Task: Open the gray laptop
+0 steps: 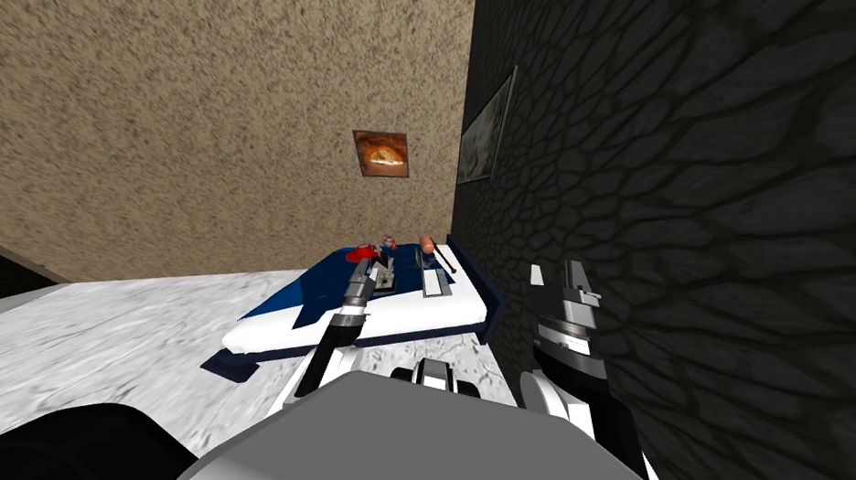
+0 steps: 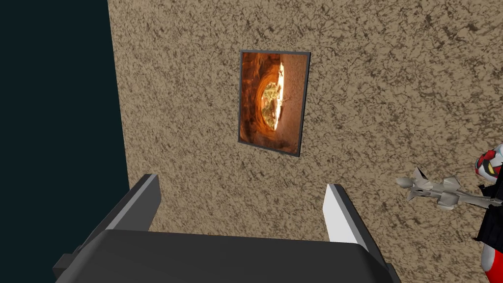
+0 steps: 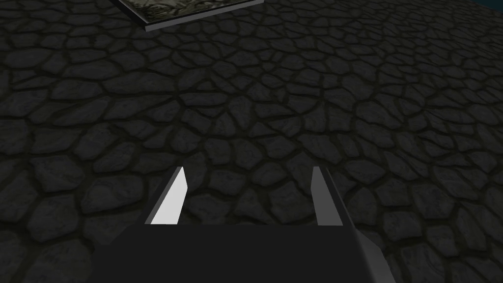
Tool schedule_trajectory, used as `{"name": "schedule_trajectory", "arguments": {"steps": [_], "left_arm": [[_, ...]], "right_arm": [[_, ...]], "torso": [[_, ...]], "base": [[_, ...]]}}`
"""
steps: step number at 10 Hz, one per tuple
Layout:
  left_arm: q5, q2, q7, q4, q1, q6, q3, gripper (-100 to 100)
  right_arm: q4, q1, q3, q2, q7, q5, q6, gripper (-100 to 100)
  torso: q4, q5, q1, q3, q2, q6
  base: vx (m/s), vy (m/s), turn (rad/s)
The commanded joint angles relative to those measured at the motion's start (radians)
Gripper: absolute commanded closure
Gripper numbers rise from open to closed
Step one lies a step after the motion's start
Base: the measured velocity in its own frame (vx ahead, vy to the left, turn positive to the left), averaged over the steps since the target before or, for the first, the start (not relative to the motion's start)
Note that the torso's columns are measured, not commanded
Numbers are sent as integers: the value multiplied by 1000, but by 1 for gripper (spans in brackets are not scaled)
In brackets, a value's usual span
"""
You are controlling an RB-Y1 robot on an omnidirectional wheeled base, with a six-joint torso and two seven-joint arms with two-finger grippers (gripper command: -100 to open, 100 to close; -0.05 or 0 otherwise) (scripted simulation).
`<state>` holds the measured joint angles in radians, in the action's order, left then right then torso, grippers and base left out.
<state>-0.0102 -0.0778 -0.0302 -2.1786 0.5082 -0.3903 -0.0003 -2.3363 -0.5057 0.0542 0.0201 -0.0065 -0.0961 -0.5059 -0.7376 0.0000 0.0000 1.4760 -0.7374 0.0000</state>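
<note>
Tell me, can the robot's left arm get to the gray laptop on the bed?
Probably yes. The left pincer hangs open over the bed, and the laptop lies closed just to its right. The way between them looks free. The pincer points at the wall, so it would need to tip down first.

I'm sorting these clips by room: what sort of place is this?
Probably a bedroom: a bed with white and navy bedding stands in the corner, with an orange framed picture and a greyish one hanging nearby.

Two framed pictures (image 1: 380, 153) (image 1: 484, 130); one bed (image 1: 394, 321); two tools (image 2: 241, 181) (image 3: 248, 168).
</note>
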Motion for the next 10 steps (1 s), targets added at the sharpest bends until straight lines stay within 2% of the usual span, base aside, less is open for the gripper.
{"name": "schedule_trajectory", "arguments": {"steps": [1, 5, 6, 9, 10], "left_arm": [[-13, -38, -19, 66, -30, -17, 5, -100], [-34, -63, -47, 162, -74, -45, 14, -100], [-34, -63, -47, 165, -74, -45, 14, -100], [-59, -75, -81, 264, -126, -79, 25, -100], [-59, -75, -81, 279, -126, -79, 25, -100]], "right_arm": [[0, 0, 0, 0, 0, 0, 0, 0], [0, 0, 0, 0, 0, 0, 0, 0], [0, 0, 0, 0, 0, 0, 0, 0], [0, 0, 0, 0, 0, 0, 0, 0], [0, 0, 0, 0, 0, 0, 0, 0]], "torso": [[0, 0, 0, 0, 0, 0], [-1, 0, 0, 0, -1, 0], [-1, 0, 0, 0, -1, 0], [0, 0, 0, 0, 0, 0], [0, 0, 0, 0, 0, 0]], "base": [[16, -9, -71], [15, -7, -64], [9, -5, -34], [15, -9, -99], [19, -6, -30]]}}
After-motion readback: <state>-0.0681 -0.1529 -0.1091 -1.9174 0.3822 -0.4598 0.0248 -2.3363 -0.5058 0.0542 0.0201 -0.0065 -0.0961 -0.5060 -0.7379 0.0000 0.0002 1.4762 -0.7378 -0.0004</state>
